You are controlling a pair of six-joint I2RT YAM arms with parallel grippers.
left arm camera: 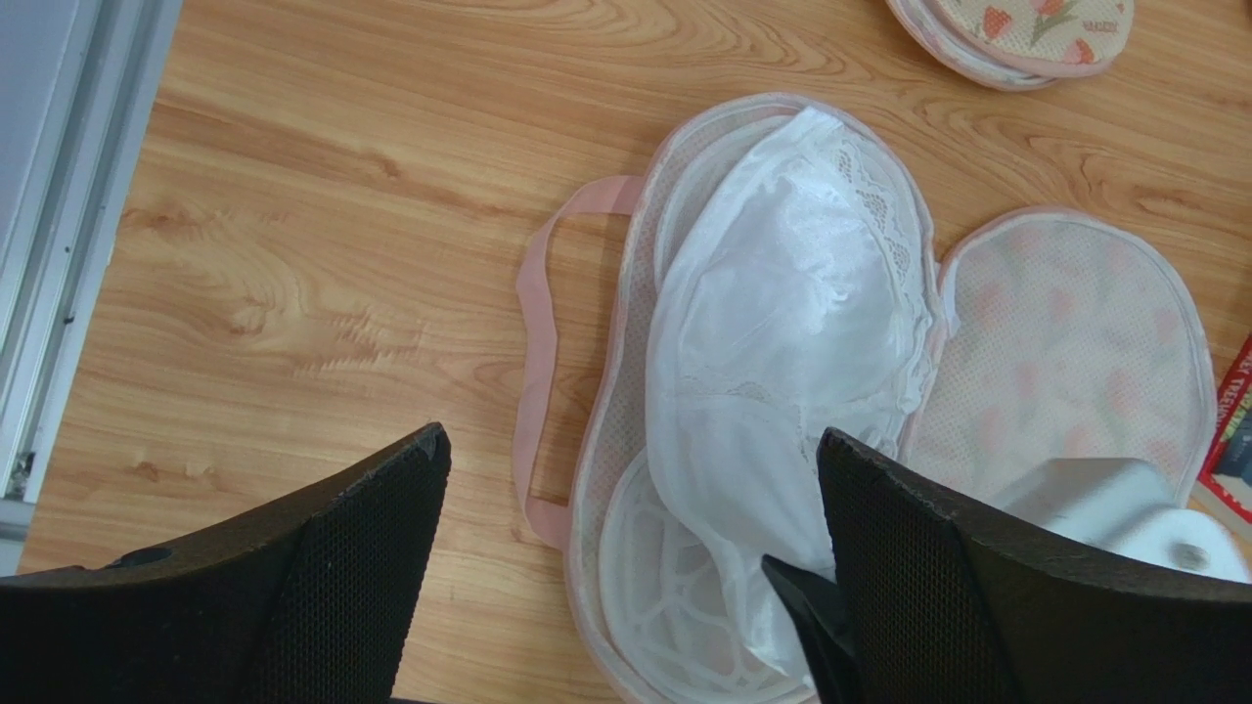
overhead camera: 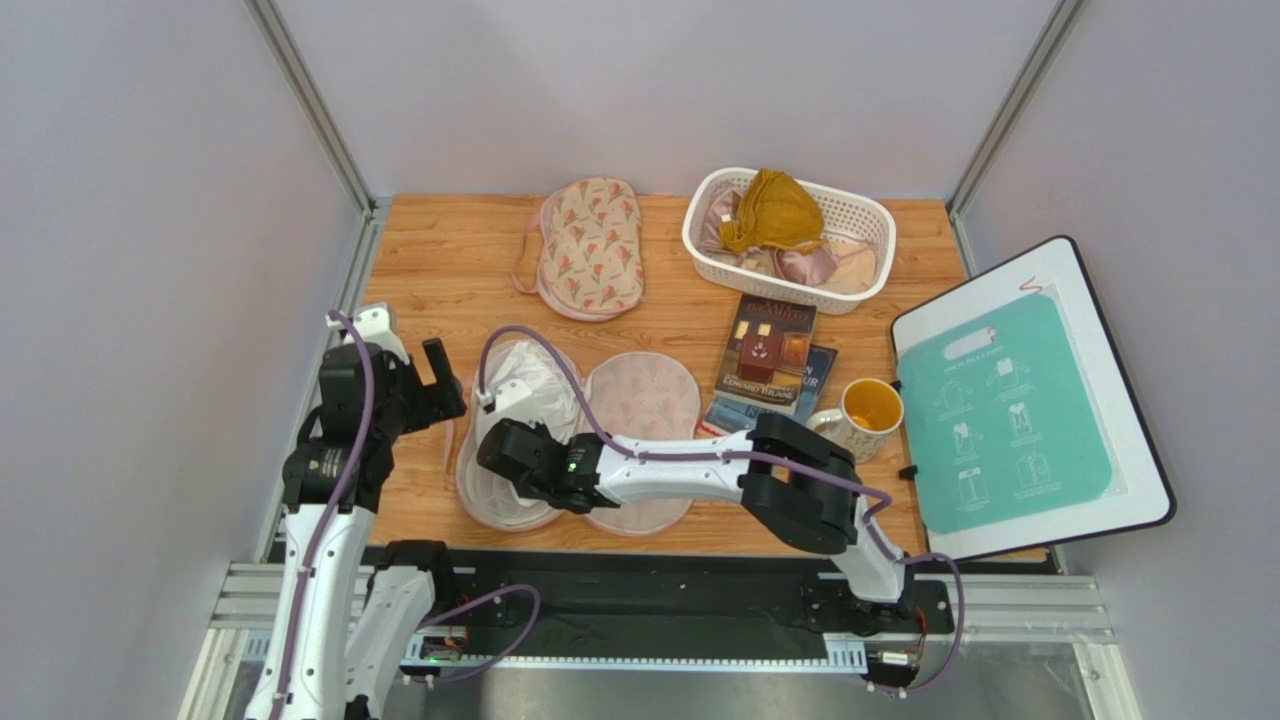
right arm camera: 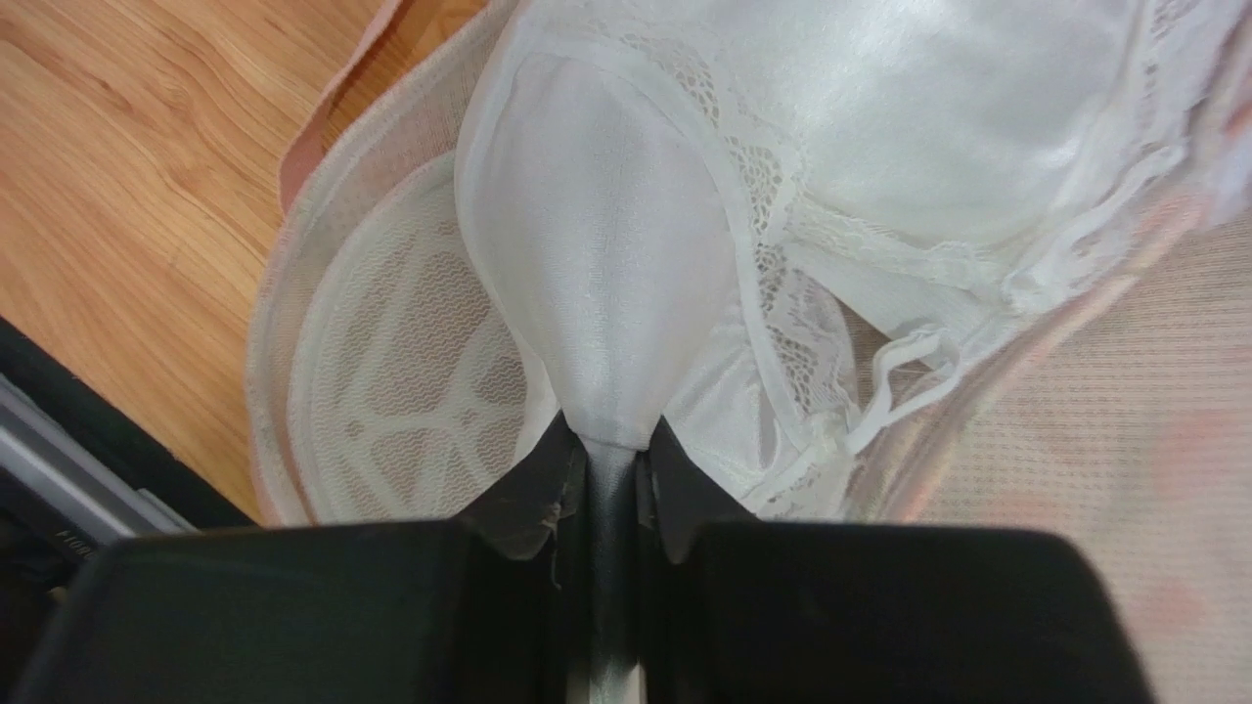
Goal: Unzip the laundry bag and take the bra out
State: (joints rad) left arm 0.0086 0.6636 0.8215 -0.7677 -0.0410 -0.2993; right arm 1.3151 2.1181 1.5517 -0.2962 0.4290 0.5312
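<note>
The laundry bag (overhead camera: 649, 402) lies unzipped and spread open at the near middle of the table, its mesh lining up. It also shows in the left wrist view (left arm camera: 1073, 352) and the right wrist view (right arm camera: 390, 367). The white bra (overhead camera: 519, 383) lies in the bag's left half (left arm camera: 794, 308). My right gripper (overhead camera: 496, 443) is shut on the edge of one shiny bra cup (right arm camera: 617, 235), the fabric pinched between the fingertips (right arm camera: 614, 440). My left gripper (overhead camera: 425, 375) is open and empty, just left of the bag and above the table (left arm camera: 632, 437).
A second, closed floral bag (overhead camera: 591, 248) lies at the back (left arm camera: 1029, 30). A white basket (overhead camera: 867, 285) holds a mustard garment (overhead camera: 771, 210) and pinkish ones. Books (overhead camera: 766, 353), a mug (overhead camera: 869, 408) and a white board with a teal sheet (overhead camera: 1022, 405) are on the right.
</note>
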